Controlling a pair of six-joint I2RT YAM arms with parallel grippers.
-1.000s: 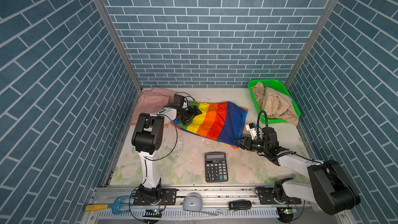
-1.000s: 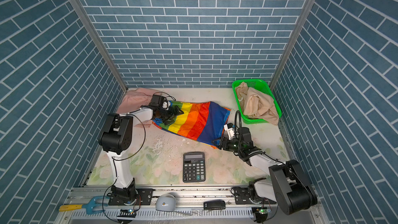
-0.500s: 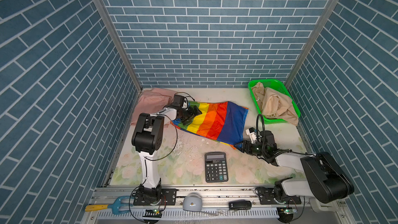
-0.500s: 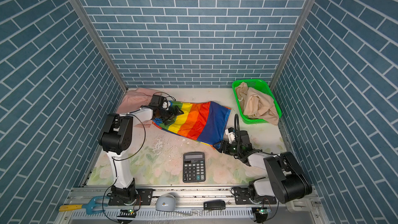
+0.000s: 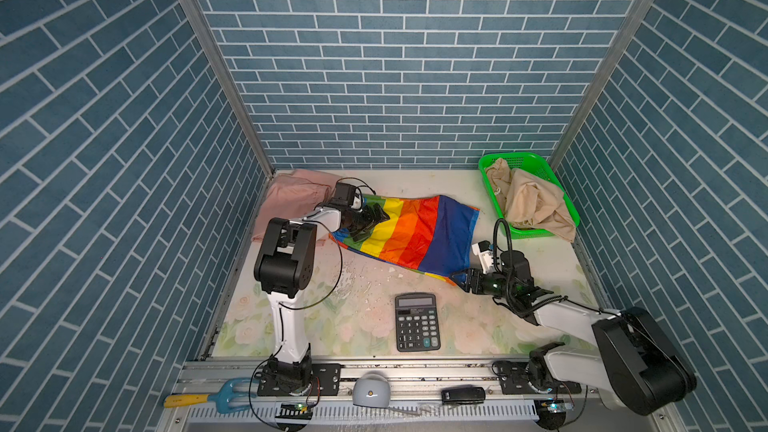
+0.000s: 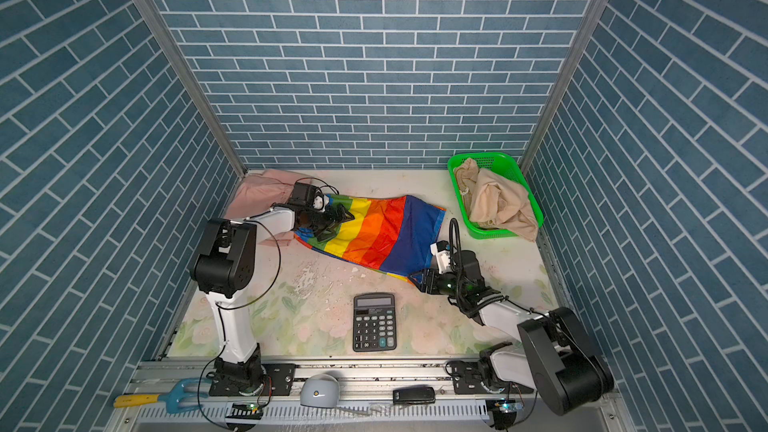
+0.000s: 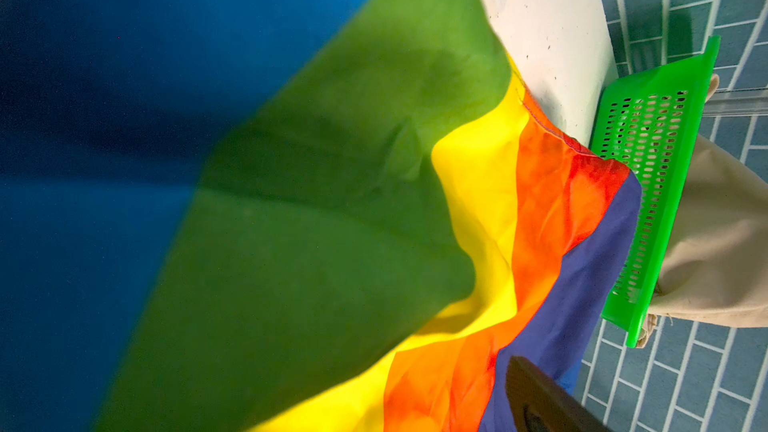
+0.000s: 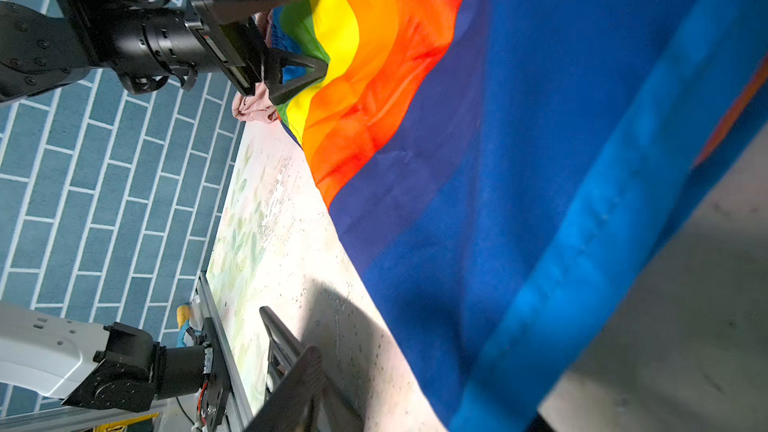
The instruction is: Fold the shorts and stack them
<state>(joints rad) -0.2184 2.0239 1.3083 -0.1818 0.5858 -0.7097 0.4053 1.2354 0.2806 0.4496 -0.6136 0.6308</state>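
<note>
We have the rainbow-striped shorts [image 5: 415, 234] spread flat mid-counter [image 5: 415, 182], laid out for folding. Our left claw [image 5: 373, 226] hangs spread wide over their 9 o'clock end, gripping nothing, probably placed to pinch there. Our right claw [image 5: 459, 278] meets their 5 o'clock corner; we cannot tell whether it pinches. The pink shorts [image 5: 295, 197] lie at 10 o'clock, seemingly the stack's base. The beige shorts [image 5: 532, 205] sit in the basket [image 5: 536, 158] at 2 o'clock.

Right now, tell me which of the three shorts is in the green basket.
The beige shorts, crumpled in the basket; the rainbow-striped shorts lie spread on the table, the pink shorts at its far-left corner.
</note>
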